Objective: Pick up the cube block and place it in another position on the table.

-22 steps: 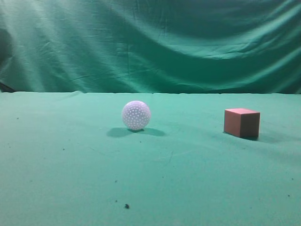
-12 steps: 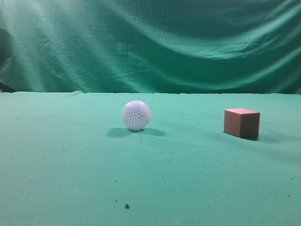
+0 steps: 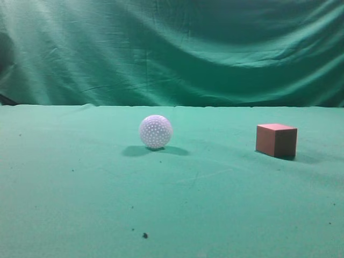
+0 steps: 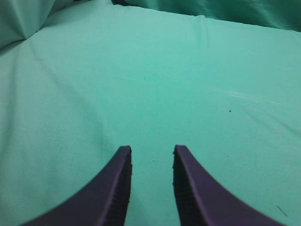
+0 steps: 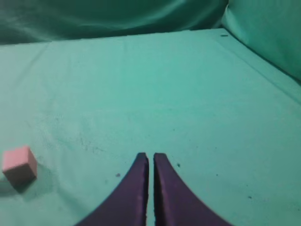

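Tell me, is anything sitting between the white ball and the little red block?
Nothing. In the exterior view, only bare green cloth of the table lies between the white dimpled ball and the cube block; they stand well apart.

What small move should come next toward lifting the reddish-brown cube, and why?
Probably open the right gripper and swing it left toward the small reddish-brown cube block: its jaws look nearly closed, nothing is held, and the cube sits untouched on the green cloth table, far left of them.
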`<control>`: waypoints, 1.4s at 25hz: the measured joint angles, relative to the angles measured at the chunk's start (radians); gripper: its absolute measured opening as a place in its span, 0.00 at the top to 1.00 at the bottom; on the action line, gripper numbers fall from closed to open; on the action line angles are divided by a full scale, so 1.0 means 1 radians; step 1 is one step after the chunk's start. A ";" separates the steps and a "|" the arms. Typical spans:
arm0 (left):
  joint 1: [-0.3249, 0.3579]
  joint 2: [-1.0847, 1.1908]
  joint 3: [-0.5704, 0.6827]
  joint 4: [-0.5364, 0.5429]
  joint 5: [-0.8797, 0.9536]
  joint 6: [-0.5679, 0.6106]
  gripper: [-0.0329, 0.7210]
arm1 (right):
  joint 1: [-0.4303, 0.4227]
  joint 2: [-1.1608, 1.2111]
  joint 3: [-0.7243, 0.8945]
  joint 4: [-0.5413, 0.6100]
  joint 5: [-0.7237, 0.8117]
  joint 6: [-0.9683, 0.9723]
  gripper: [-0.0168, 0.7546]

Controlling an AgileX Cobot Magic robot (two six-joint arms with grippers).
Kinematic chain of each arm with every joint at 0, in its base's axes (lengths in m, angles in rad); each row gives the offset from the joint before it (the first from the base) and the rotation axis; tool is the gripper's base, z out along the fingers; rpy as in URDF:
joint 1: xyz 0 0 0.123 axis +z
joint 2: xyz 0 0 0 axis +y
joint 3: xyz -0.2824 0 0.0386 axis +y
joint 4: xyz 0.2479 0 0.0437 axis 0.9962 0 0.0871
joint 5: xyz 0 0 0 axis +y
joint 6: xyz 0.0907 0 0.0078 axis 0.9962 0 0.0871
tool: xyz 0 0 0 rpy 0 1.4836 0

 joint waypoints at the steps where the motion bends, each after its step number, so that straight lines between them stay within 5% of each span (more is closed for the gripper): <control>1: 0.000 0.000 0.000 0.000 0.000 0.000 0.64 | 0.000 0.000 0.002 0.025 -0.068 0.018 0.98; 5: 0.000 0.000 0.000 0.000 0.000 0.000 0.64 | 0.000 0.000 0.002 0.051 -0.412 0.047 0.98; 7: 0.000 0.000 0.000 0.000 0.000 0.000 0.64 | 0.000 0.000 -0.026 0.051 -0.424 0.049 0.98; 14: 0.000 0.000 0.000 0.000 0.000 0.000 0.64 | 0.000 0.222 -0.337 0.087 0.064 0.077 0.98; 20: 0.000 0.000 0.000 0.000 0.000 0.000 0.64 | 0.004 0.451 -0.415 0.148 0.234 -0.082 0.98; 25: 0.000 0.000 0.000 0.000 0.000 0.000 0.64 | 0.119 0.664 -0.583 0.277 0.408 -0.339 0.98; 35: 0.000 0.000 0.000 0.000 0.000 0.000 0.64 | 0.375 1.098 -0.775 0.230 0.502 -0.290 0.98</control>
